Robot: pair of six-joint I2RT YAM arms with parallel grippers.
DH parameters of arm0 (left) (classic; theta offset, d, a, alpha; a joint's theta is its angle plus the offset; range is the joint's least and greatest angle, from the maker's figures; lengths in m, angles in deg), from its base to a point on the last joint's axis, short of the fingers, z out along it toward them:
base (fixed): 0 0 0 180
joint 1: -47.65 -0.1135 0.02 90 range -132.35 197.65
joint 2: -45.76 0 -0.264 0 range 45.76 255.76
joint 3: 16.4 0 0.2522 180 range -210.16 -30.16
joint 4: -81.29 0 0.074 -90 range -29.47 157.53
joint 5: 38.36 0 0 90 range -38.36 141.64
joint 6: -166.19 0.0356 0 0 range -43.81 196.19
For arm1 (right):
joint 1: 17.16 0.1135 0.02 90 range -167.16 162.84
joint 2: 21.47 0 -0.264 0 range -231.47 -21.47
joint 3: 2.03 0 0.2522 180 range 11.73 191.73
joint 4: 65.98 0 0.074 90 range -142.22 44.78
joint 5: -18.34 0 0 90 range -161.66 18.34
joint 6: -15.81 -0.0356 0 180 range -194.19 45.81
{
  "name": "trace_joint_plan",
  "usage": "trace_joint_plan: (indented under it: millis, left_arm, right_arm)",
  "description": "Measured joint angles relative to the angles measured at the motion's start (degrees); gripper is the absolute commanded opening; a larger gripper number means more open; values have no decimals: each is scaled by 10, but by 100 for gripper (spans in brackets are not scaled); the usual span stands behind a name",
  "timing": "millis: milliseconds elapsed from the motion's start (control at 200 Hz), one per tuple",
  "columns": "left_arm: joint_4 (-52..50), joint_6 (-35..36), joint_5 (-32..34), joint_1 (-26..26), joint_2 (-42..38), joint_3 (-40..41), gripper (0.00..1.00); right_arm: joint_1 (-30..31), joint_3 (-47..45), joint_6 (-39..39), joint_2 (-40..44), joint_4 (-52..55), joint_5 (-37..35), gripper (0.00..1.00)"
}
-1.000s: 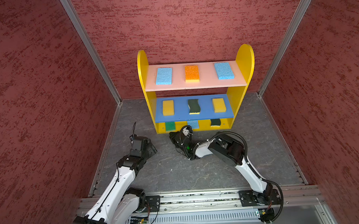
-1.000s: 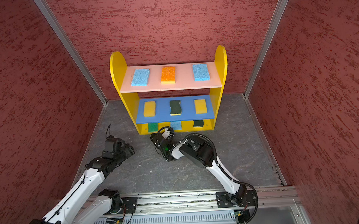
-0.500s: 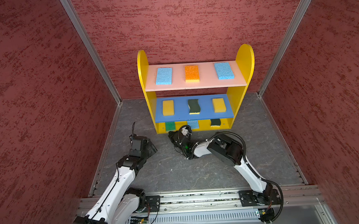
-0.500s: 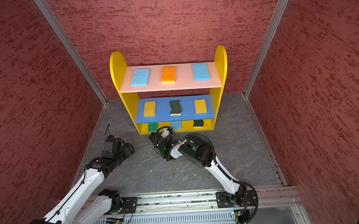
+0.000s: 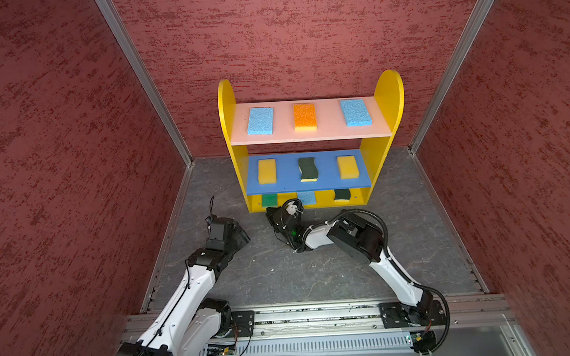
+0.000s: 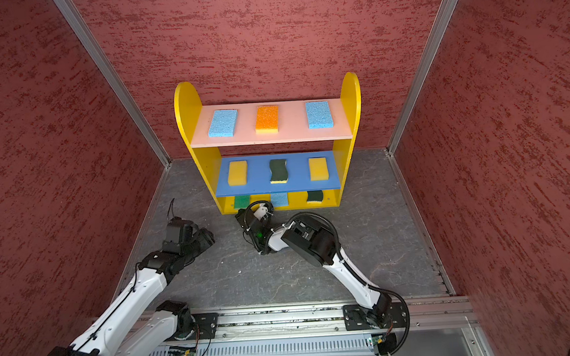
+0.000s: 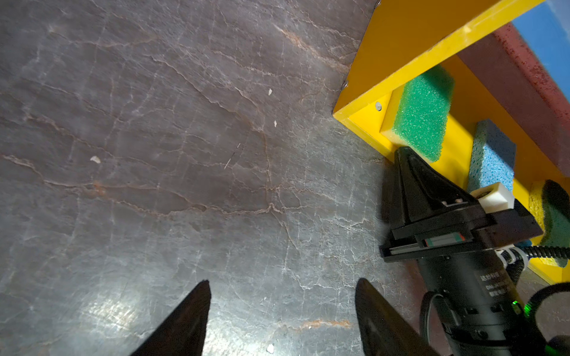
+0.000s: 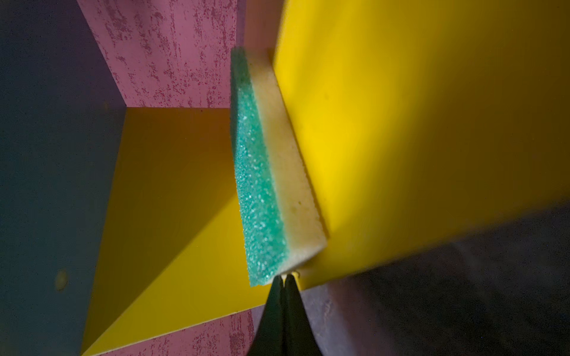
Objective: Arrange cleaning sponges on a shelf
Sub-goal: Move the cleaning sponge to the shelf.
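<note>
The shelf (image 5: 386, 88) stands at the back wall. Its pink top board holds a light blue sponge (image 5: 260, 120), an orange-topped one (image 5: 304, 116) and another light blue one (image 5: 356, 112). On the blue middle board lie a yellow sponge (image 5: 267, 170), a dark green wavy one (image 5: 307, 168) and a yellow one (image 5: 348, 166). The yellow bottom board carries a bright green sponge (image 8: 259, 185), a light blue one (image 7: 492, 157) and a dark green one (image 5: 342, 194). My right gripper (image 8: 284, 277) is shut, its tips touching the bright green sponge's near edge. My left gripper (image 7: 282, 281) hangs open over the floor, empty.
Red textured walls (image 5: 72, 164) close in the grey stone floor (image 5: 282, 270) on three sides. The arms' metal rail (image 5: 302, 315) runs along the front edge. The right arm's elbow (image 5: 358, 238) sits low in front of the shelf.
The right gripper has crept slightly toward the shelf's bottom board. The left arm has stayed put.
</note>
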Motion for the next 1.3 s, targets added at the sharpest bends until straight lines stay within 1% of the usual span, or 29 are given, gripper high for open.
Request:
trace_joint_plan:
  millis: [1022, 1303]
  left_arm:
    - [22, -6, -13, 0, 18, 12, 74]
    - [26, -8, -14, 0, 18, 17, 74]
  right_arm:
    - [-6, 2, -13, -1, 5, -2, 7]
    - [-6, -7, -17, 3, 1, -14, 9]
